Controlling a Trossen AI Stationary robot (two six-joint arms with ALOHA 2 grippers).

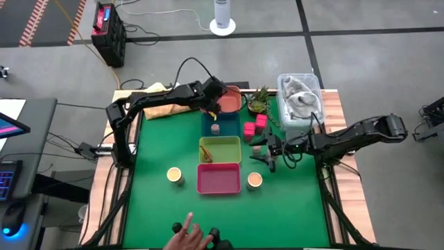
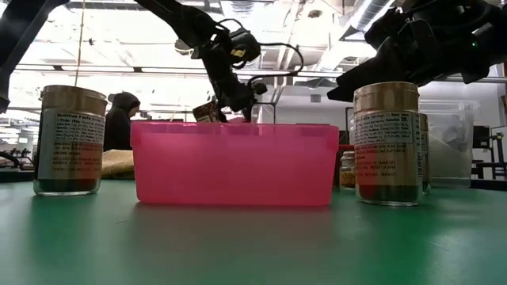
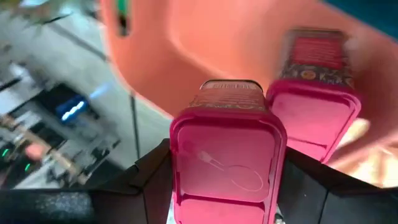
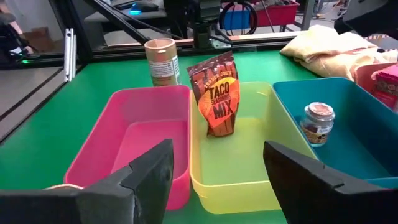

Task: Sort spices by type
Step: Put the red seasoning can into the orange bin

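Observation:
My left gripper point(image 1: 211, 103) is over the orange tray point(image 1: 231, 101) at the table's far side, shut on a magenta pack point(image 3: 227, 162). A second magenta pack point(image 3: 314, 81) lies in that tray just beyond it. Two more magenta packs point(image 1: 257, 125) stand on the green mat, right of the teal tray point(image 1: 220, 125). That tray holds a small shaker point(image 4: 318, 123). A Taco Mix packet point(image 4: 214, 99) leans upright in the yellow tray point(image 4: 249, 168). Tan-lidded jars point(image 1: 173, 175) point(image 1: 254, 180) flank the pink tray point(image 1: 219, 179). My right gripper point(image 4: 217, 180) is open, right of the yellow tray. My left gripper pinches the magenta pack between its two fingers, one on each long side point(image 3: 177, 180). The pack's flat lidded face points back at the wrist and its printed end points toward the orange tray. I cannot tell whether its far end touches the tray.
A small green plant point(image 1: 259, 101) and a clear bin point(image 1: 300, 101) stand at the far right. A tan cloth bag point(image 1: 156, 89) lies at the far left. A person's hand point(image 1: 187, 237) reaches over the near edge. Open mat lies left of the trays.

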